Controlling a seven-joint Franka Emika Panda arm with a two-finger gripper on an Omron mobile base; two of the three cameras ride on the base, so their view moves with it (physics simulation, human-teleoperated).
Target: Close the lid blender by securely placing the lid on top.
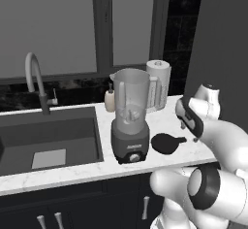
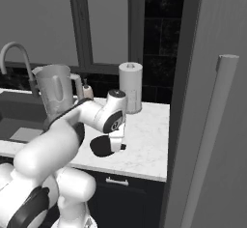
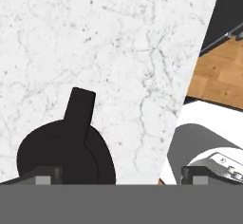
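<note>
The blender [image 1: 130, 121] stands on the white marble counter beside the sink, its clear jar [image 2: 55, 94] open at the top on a dark grey base. The lid [image 1: 164, 143], a flat black disc with a short tab, lies on the counter just right of the blender's base. My gripper [image 2: 117, 147] hangs low over the lid's right side [image 2: 101, 147], near the tab. In the hand view the lid [image 3: 66, 152] is at the lower left, by the left fingertip [image 3: 47, 173]. The gripper [image 3: 121, 174] is open with nothing between its fingers.
A white paper towel roll [image 1: 159, 85] and a small cream soap bottle [image 1: 110, 99] stand behind the blender. The sink [image 1: 48, 136] and faucet [image 1: 36, 77] are to the left. A tall grey panel [image 2: 212, 125] rises on the right. The counter's front edge [image 3: 190, 76] is close.
</note>
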